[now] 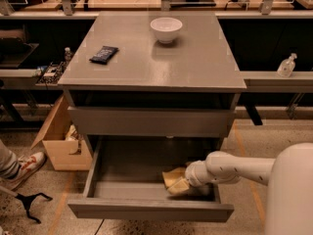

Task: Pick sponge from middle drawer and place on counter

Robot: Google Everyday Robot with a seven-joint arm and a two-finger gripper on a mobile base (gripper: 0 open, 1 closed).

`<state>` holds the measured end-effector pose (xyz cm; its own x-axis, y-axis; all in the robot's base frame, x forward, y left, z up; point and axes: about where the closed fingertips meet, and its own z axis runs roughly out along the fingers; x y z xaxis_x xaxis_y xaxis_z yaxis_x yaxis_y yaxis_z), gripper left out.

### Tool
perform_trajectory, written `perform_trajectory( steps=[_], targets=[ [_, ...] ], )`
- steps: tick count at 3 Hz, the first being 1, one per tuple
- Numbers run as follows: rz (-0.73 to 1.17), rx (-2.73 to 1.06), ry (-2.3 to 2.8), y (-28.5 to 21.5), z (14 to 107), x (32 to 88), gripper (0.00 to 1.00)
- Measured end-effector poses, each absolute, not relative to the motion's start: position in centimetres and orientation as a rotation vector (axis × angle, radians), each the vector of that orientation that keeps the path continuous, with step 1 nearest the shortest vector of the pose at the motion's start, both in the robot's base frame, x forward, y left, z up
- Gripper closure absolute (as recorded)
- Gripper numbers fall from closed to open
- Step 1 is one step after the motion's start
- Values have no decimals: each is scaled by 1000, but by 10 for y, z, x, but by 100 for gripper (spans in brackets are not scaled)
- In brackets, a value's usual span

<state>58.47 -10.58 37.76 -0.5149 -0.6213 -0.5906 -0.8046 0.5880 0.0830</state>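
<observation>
In the camera view, your pincer (188, 183) is down inside the middle drawer (146, 212), which stands pulled out of the grey cabinet. The white arm reaches in from the right, over the drawer's right wall. The pincer sits at the right front part of the drawer floor, right against the sponge (174, 176). You cannot tell from here whether the pincer is spread or pinching the sponge, as the wrist hides the tip. The sponge lies pale yellow on the drawer bottom, near the front panel and right of the middle.

Above, the other drawer front (151, 122) is shut. On the counter (205, 67) you have a white bowl (166, 29) near the back edge and a flat black packet (103, 54) towards the left. A cardboard box (55, 148) stands on the floor left of the cabinet, and a shoe (25, 164) shows at the left edge.
</observation>
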Motion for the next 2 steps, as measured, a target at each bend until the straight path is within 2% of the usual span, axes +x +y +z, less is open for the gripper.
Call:
perform_trajectory(
  steps=[2],
  targets=[
    [534, -1072, 2294, -115, 367, 570, 63]
  ],
)
